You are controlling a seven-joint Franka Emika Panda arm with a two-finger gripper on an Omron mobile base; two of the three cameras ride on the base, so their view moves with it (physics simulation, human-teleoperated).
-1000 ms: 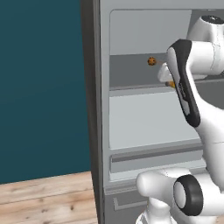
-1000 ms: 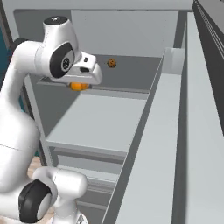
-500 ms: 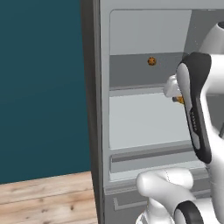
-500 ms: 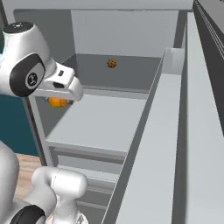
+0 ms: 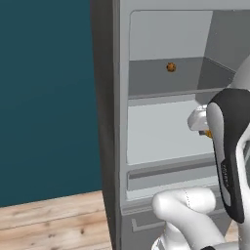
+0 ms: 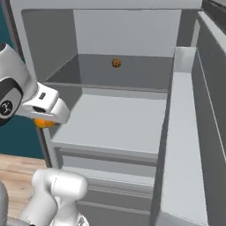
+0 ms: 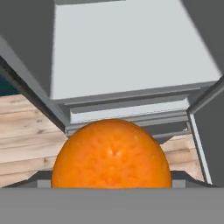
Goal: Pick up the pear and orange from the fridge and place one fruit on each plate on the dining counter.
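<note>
We counted one orange (image 7: 111, 154), big and bright in the hand view, and we caught the same single orange (image 6: 43, 123) as a sliver in the right base view and a speck (image 5: 208, 133) in the left one. One small dark brown speckled ball (image 6: 116, 63) sat on the upper shelf (image 6: 128, 75), and that was the only one we found. We made it one fridge (image 5: 161, 127), with two open shelves in sight, the upper one and the pale lower shelf (image 6: 119, 123), and one drawer front (image 5: 166, 171) below them. One white arm (image 5: 229, 161) was all we tallied.
</note>
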